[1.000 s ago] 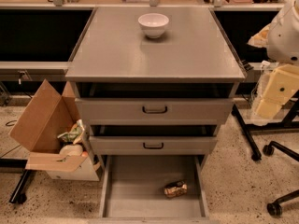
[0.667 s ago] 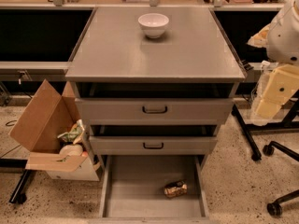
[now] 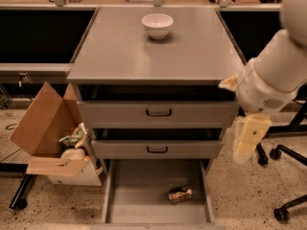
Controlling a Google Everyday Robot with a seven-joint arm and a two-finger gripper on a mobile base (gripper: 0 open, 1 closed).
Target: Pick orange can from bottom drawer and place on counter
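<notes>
1. The orange can (image 3: 180,194) is laid sideways, long axis roughly left-right, in the bottom drawer (image 3: 139,200).
2. A bowl (image 3: 157,25) is set on the counter (image 3: 144,56).
3. The gripper (image 3: 249,138) is held off the counter's right edge; it is open and empty.

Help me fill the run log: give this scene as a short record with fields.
orange can: lying on its side on the drawer floor, right of centre
bottom drawer: pulled open
counter: white bowl near its far edge
gripper: hanging right of the cabinet, level with the upper drawers, apart from the can
task state: can not yet picked
</notes>
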